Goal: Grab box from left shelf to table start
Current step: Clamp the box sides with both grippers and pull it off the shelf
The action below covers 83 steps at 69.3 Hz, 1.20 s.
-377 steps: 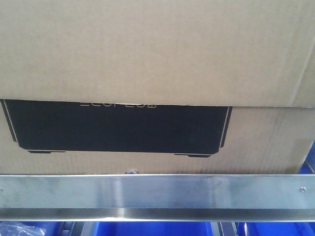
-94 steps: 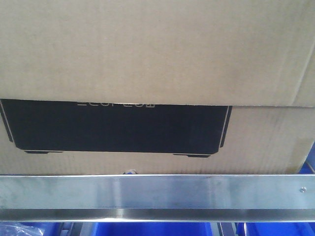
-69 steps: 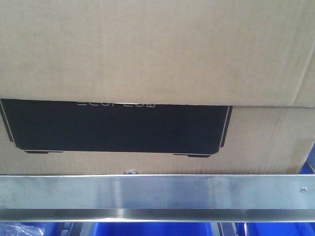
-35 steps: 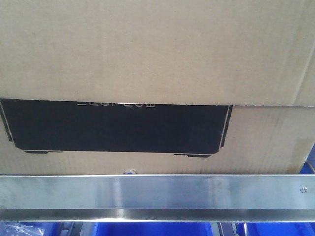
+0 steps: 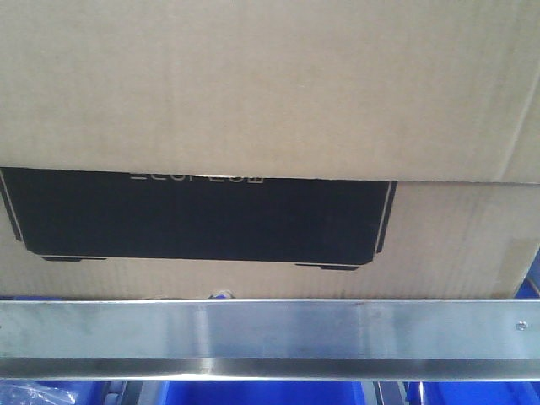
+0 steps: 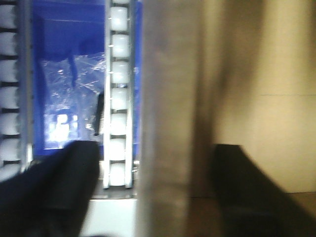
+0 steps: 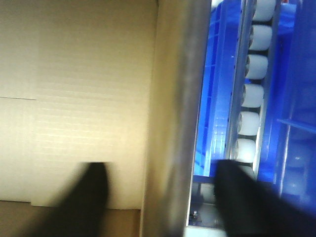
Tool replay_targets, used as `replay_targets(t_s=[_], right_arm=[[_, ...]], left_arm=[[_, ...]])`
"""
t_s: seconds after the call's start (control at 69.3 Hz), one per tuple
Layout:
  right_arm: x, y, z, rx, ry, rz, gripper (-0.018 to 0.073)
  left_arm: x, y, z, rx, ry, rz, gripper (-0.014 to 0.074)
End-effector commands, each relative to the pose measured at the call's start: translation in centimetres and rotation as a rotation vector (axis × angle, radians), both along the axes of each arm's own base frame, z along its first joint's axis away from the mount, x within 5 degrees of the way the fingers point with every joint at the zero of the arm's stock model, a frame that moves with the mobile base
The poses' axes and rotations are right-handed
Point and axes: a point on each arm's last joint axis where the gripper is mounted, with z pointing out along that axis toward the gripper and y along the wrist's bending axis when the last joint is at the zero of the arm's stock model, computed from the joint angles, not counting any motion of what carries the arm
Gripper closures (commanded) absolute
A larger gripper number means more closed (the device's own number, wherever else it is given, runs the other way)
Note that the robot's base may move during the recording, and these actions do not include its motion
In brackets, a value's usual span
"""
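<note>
1. Find the box (image 5: 270, 93) on the shelf (image 5: 270, 329), filling the front view from 9 through 12 to 3 o'clock, black panel (image 5: 202, 215) facing out and bottom edge just behind the shelf's steel front rail at 6 o'clock
2. Read the left gripper (image 6: 155, 148) as spread wide and holding nothing: one finger (image 6: 54, 192) at 7 o'clock over the rollers (image 6: 118, 98), the other at 5 o'clock before bare cardboard, the blurred box edge between them
3. Read the right gripper (image 7: 162, 167) as likewise parted and empty: one finger (image 7: 91, 197) at 7 o'clock on the cardboard side, the other at 5 o'clock by the rollers and blue bins (image 7: 296, 74)
4. Cannot tell through the blur whether any finger touches the cardboard, so confirm contact before loading the arms
5. Judged from this, treat the step in hand as securing a two-sided hold: press both arms inward evenly on opposite walls, low down where corrugated board is stiffest
6. Raise the bottom edge clear of the rail before drawing back; dragging would likely snag it
7. Keep the load level and slow, since a wide carton squeezed unevenly could tilt or slip
</note>
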Motion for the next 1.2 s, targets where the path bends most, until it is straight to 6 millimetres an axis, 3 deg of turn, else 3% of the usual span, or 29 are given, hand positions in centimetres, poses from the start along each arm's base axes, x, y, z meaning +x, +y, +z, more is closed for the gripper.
replay_targets(t_s=[0.0, 0.072, 0.13, 0.375, 0.476, 0.606, 0.909, 1.053, 1.183], right_arm=[[-0.3, -0.2, 2.3, 0.008, -0.109, -0.001, 0.0329], [-0.3, -0.2, 2.3, 0.008, -0.109, -0.001, 0.0520], [-0.3, -0.2, 2.3, 0.007, -0.111, -0.001, 0.0492], [-0.5, -0.3, 2.7, 0.003, -0.122, -0.002, 0.0492], [-1.0, -0.5, 3.9, 0.008, -0.144, -0.003, 0.0492], [-2.4, -0.5, 5.8, 0.026, -0.203, 0.006, 0.0492], [-6.7, 0.9, 9.0, 0.060, -0.319, 0.103, 0.0501], [-8.2, 2.1, 9.0, 0.064, -0.295, 0.171, 0.0501], [-9.7, 3.2, 7.8, 0.064, -0.261, 0.243, 0.0501]], left_arm=[[0.3, 0.1, 0.7, 0.010, -0.057, 0.006, 0.0463], [0.3, 0.1, 0.7, 0.010, -0.057, 0.006, 0.0633], [0.3, 0.1, 0.7, 0.010, -0.057, 0.006, 0.0709], [0.1, 0.1, 0.9, 0.007, -0.064, 0.005, 0.0693], [-1.1, 0.2, 2.2, -0.005, -0.110, 0.005, 0.0692], [-3.6, 0.3, 4.5, -0.030, -0.194, 0.008, 0.0692], [-12.0, 0.4, 9.5, -0.164, -0.370, 0.002, 0.0692], [-15.1, 0.9, 10.0, -0.160, -0.426, 0.008, 0.0689], [-17.5, 1.1, 8.4, -0.159, -0.422, 0.008, 0.0689]])
